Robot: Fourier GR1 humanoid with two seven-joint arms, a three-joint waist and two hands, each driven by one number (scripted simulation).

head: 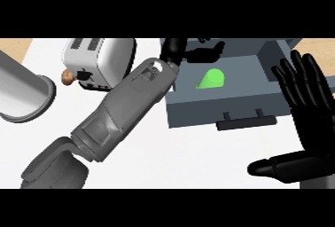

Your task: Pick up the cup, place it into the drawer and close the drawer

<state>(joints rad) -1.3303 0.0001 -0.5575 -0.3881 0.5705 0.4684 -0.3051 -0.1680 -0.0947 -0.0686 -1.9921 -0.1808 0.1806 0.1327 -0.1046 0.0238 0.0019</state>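
A green cup lies on its side inside the open grey drawer as the left hand hovers just beyond it, fingers loosely parted and empty, while the right hand rests open at the right, fingers straight.

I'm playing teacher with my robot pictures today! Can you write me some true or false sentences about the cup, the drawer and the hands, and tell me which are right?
1. The green cup lies inside the open drawer. True.
2. The drawer is shut. False: it is pulled out, with its black handle toward the robot.
3. The right hand is wrapped round the cup. False: it is open, fingers straight, at the view's right edge, holding nothing.
4. The left hand is over the back of the drawer, above the cup. True.
5. A toaster stands to the left of the drawer. True.
6. The cup is red. False: it is bright green.
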